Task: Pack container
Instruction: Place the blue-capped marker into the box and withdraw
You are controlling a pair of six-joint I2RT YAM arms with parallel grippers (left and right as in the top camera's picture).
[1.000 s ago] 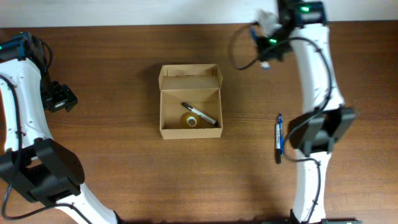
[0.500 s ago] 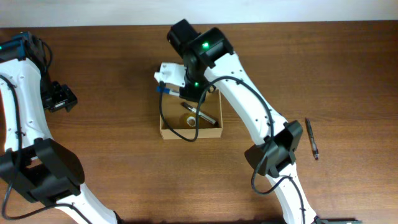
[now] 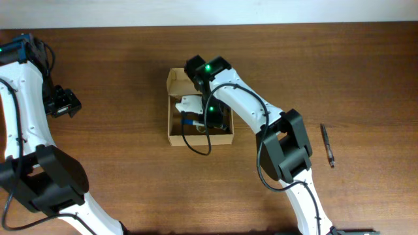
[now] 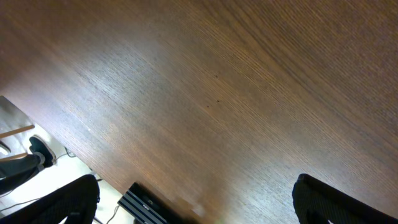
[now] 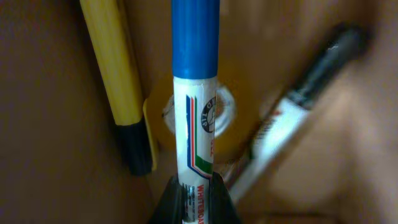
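A dark brown wooden surface (image 3: 117, 65) with lengthwise grain is seen from above, bounded at the far side by a pale strip. A tan cardboard box (image 3: 171, 127) is set on it a little left of the middle, its flap lid folded open toward the far edge. A dark pen (image 3: 327, 145) is laid directly on the wood well to the right of the box, aligned nearly front to back. In the left wrist view, bare grain is shown.
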